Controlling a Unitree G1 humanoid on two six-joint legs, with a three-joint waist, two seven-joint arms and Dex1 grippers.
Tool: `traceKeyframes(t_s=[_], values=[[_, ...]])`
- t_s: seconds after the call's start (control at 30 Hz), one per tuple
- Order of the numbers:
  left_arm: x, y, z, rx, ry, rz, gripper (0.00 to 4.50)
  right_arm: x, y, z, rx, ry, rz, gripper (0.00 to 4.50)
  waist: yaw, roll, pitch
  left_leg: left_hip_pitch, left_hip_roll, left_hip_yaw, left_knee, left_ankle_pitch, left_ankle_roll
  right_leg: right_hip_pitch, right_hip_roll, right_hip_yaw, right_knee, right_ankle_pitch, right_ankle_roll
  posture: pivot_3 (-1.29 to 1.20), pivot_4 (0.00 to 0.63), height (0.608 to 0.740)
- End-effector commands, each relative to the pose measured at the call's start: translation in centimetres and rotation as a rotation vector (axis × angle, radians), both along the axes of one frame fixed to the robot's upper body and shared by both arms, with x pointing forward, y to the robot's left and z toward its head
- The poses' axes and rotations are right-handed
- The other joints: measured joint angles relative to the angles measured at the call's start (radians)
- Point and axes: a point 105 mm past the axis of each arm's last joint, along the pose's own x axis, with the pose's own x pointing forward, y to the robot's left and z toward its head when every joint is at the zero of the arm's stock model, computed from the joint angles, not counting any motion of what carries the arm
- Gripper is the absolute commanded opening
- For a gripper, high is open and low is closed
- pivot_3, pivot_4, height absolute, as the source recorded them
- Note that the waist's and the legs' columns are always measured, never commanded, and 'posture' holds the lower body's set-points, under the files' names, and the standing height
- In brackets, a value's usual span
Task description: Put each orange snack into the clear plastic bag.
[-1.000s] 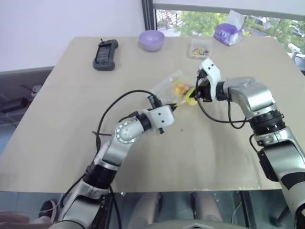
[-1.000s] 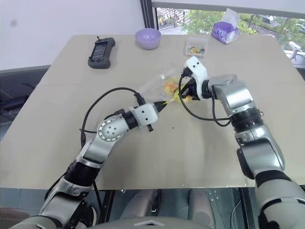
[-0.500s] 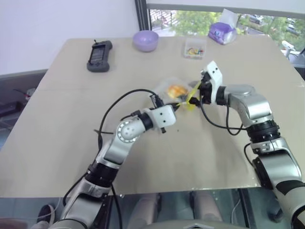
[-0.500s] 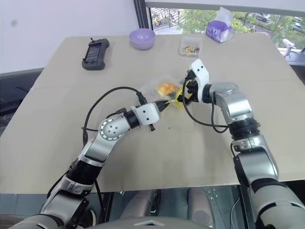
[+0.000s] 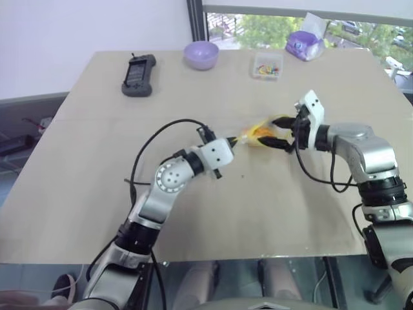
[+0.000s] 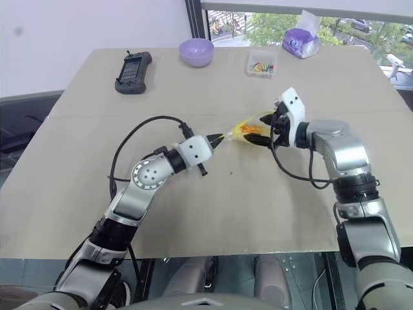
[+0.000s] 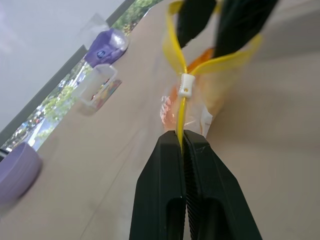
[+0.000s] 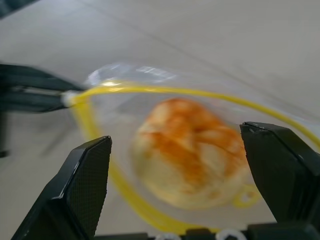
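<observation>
The right wrist view looks straight into the mouth of the clear plastic bag [image 8: 125,100], where the orange snack [image 8: 192,150] sits inside the loop of yellow seal; from the head views that bun is only an orange smear behind the film [image 5: 258,137]. The left wrist view adds the white slider [image 7: 185,86] on the yellow strip, just beyond the fingertips. The left gripper [image 7: 182,142] is pinched tight on the strip at the bag's end. The right gripper [image 5: 279,134] stands spread wide at the mouth, one finger [image 8: 82,185] on each side of the snack, gripping nothing that I can make out. In the head views the bag hangs near the middle of the table [image 5: 97,161], its long axis running from 9 o'clock to 3 o'clock between the grippers, mouth towards 3 o'clock.
</observation>
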Motion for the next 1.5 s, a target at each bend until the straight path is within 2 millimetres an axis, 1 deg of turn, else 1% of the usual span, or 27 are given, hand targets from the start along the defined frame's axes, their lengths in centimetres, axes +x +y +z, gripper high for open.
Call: traceKeyframes(t_s=[0.03,0.07,0.13,0.17,0.2,0.27,0.33,0.37,0.5,0.57,0.63,0.73,0.83,0.87,0.9,1.0,1.03,1.07,1.1,1.23,1.33,1.43,1.47,1.5], values=[[-0.2,0.1,1.2,-0.04,-0.033,0.008,0.0,-1.1,-1.7,1.7,-0.011,-0.075,0.028,4.45,0.003,0.0,0.0,0.0,0.0,0.0,0.0,0.0,0.0,0.0,0.0,0.0,0.0,0.0,0.0,0.0,0.15,0.74],[-0.1,0.1,1.2,-0.041,-0.033,0.011,0.0,-1.3,-2.5,2.1,-0.021,-0.091,0.032,4.45,0.005,0.0,0.0,0.0,0.0,0.0,0.0,0.0,0.0,0.0,0.0,0.0,0.0,0.0,0.0,0.0,0.15,0.74],[-0.2,0.2,1.2,-0.04,-0.033,0.014,0.0,-1.7,-5.5,3.2,-0.095,-0.146,0.022,4.45,0.01,0.0,0.0,0.0,-0.001,0.0,0.0,0.0,0.0,0.0,0.0,0.0,0.0,0.0,0.0,0.0,0.15,0.74],[-0.2,0.2,1.2,-0.04,-0.033,0.015,0.0,-1.8,-6.5,3.5,-0.129,-0.168,0.017,4.45,0.012,0.0,0.0,0.0,-0.001,0.0,0.0,0.0,0.0,0.0,-0.001,0.0,0.0,0.0,0.0,0.0,0.15,0.74],[-0.2,0.2,1.2,-0.039,-0.032,0.015,0.0,-1.9,-7.2,3.5,-0.168,-0.184,0.014,4.45,0.011,0.0,0.0,0.0,-0.001,0.0,0.0,0.0,0.0,0.0,-0.001,0.0,-0.001,0.0,0.0,0.0,0.15,0.74],[-0.2,0.2,1.1,-0.04,-0.03,0.013,0.0,-1.4,-9.0,2.6,-0.351,-0.239,-0.007,4.45,0.006,0.0,0.0,0.0,0.0,0.0,0.0,0.0,0.0,0.001,0.0,-0.001,-0.001,0.0,0.0,0.0,0.15,0.74],[-0.3,0.1,1.1,-0.041,-0.028,0.009,0.0,-1.0,-9.9,2.1,-0.448,-0.266,-0.02,4.45,-0.001,0.0,0.0,0.001,0.0,0.002,0.0,0.0,0.0,0.001,0.001,0.0,0.0,0.0,0.0,0.0,0.15,0.74],[-0.3,0.0,1.0,-0.04,-0.027,0.007,0.0,-0.7,-9.7,1.9,-0.467,-0.285,-0.024,4.45,-0.004,0.0,0.0,0.002,0.0,0.002,0.0,0.0,0.0,0.001,0.002,0.001,0.0,0.0,0.0,0.0,0.15,0.74],[-0.3,0.0,1.0,-0.04,-0.025,0.003,0.0,0.1,-7.3,0.6,-0.501,-0.344,0.029,4.45,-0.005,0.0,0.0,0.002,0.002,0.004,-0.001,0.0,0.0,0.0,0.002,0.002,0.001,0.0,0.0,0.0,0.15,0.74],[-0.3,-0.1,1.1,-0.04,-0.027,0.003,0.0,0.5,-6.6,-0.1,-0.54,-0.377,0.046,4.45,0.0,0.0,0.0,0.002,0.002,0.004,0.0,0.0,0.0,0.0,0.002,0.002,0.0,0.0,0.0,0.0,0.15,0.74],[-0.3,0.0,1.1,-0.04,-0.028,0.004,0.0,1.0,-5.9,-0.3,-0.542,-0.411,0.047,4.45,0.004,0.0,0.0,0.001,0.001,0.003,0.0,0.0,0.0,0.0,0.001,0.002,0.0,0.0,0.0,0.0,0.15,0.74],[-0.4,0.1,1.0,-0.036,-0.028,0.005,0.0,1.5,-5.1,0.2,-0.506,-0.432,0.044,4.45,0.006,0.0,0.0,0.001,0.0,0.002,0.001,0.0,0.0,0.0,0.0,0.002,0.0,0.0,0.0,0.0,0.15,0.74],[-0.4,0.2,1.0,-0.034,-0.028,0.012,0.0,2.0,-5.3,0.7,-0.515,-0.459,0.022,3.66,0.006,0.0,0.0,0.001,0.001,0.002,0.0,0.0,0.0,0.0,0.001,0.001,0.0,0.0,0.0,0.0,0.15,0.74],[-0.4,0.3,1.0,-0.034,-0.028,0.014,0.0,2.0,-5.4,0.7,-0.521,-0.461,0.027,3.09,0.005,0.0,0.0,0.001,0.001,0.002,0.0,0.0,0.0,0.0,0.001,0.001,0.0,0.0,0.0,0.0,0.15,0.74],[-0.5,0.3,1.0,-0.034,-0.028,0.015,0.0,1.9,-5.4,0.7,-0.525,-0.46,0.032,2.75,0.005,0.0,0.0,0.001,0.0,0.002,0.0,0.0,0.0,0.0,0.001,0.001,0.0,0.0,0.0,0.0,0.15,0.74],[-0.5,0.3,0.9,-0.034,-0.025,0.016,0.0,1.8,-5.5,0.5,-0.527,-0.453,0.041,1.09,0.004,0.0,0.0,0.001,0.001,0.002,0.0,0.0,0.0,0.0,0.001,0.001,0.0,0.0,0.0,0.0,0.15,0.74],[-0.5,0.3,0.9,-0.034,-0.024,0.015,0.0,1.8,-5.5,0.4,-0.529,-0.451,0.043,0.74,0.004,0.0,0.0,0.001,0.0,0.002,0.0,0.0,0.0,0.0,0.001,0.001,0.0,0.0,0.0,0.0,0.15,0.74],[-0.6,0.3,0.9,-0.034,-0.024,0.014,0.0,1.7,-5.4,0.3,-0.528,-0.448,0.044,0.28,0.003,0.0,0.0,0.001,0.0,0.002,0.0,0.0,0.0,0.0,0.001,0.001,0.0,0.0,0.0,0.0,0.15,0.74],[-0.6,0.3,0.9,-0.033,-0.023,0.013,0.0,1.7,-5.4,0.1,-0.526,-0.444,0.043,0.03,0.002,0.0,0.0,0.001,0.001,0.002,0.0,0.0,0.0,0.0,0.001,0.001,0.0,0.0,0.0,0.0,0.15,0.74],[-0.7,0.2,0.9,-0.033,-0.022,0.011,0.0,1.6,-5.3,-0.2,-0.525,-0.439,0.044,0.03,0.001,0.0,0.0,0.001,0.001,0.002,0.0,0.0,0.0,0.0,0.001,0.001,0.0,0.0,0.0,0.0,0.15,0.74],[-0.6,0.4,1.1,-0.037,-0.026,0.015,0.0,1.7,-5.5,0.2,-0.528,-0.453,0.031,0.03,0.001,0.0,0.0,0.001,0.001,0.002,0.0,0.0,0.0,0.0,0.001,0.001,0.0,0.0,0.0,0.0,0.15,0.74],[0.0,1.1,2.5,-0.067,-0.052,0.039,0.0,2.2,-6.3,2.6,-0.537,-0.526,-0.008,0.03,0.001,0.0,0.0,0.001,0.001,0.002,0.0,0.0,0.0,0.0,0.001,0.001,0.0,0.0,0.0,0.0,0.15,0.74],[0.3,1.4,3.1,-0.081,-0.062,0.049,0.0,2.2,-6.5,3.5,-0.543,-0.55,-0.013,0.03,0.002,0.0,0.0,0.001,0.001,0.002,0.0,0.0,0.0,0.0,0.001,0.001,0.0,0.0,0.0,0.0,0.15,0.74],[0.7,1.9,4.4,-0.114,-0.08,0.068,0.0,2.3,-6.7,4.7,-0.548,-0.581,-0.021,0.03,0.002,0.0,0.0,0.001,0.001,0.002,0.0,0.0,0.0,0.0,0.001,0.001,0.0,0.0,0.0,0.0,0.15,0.74]])
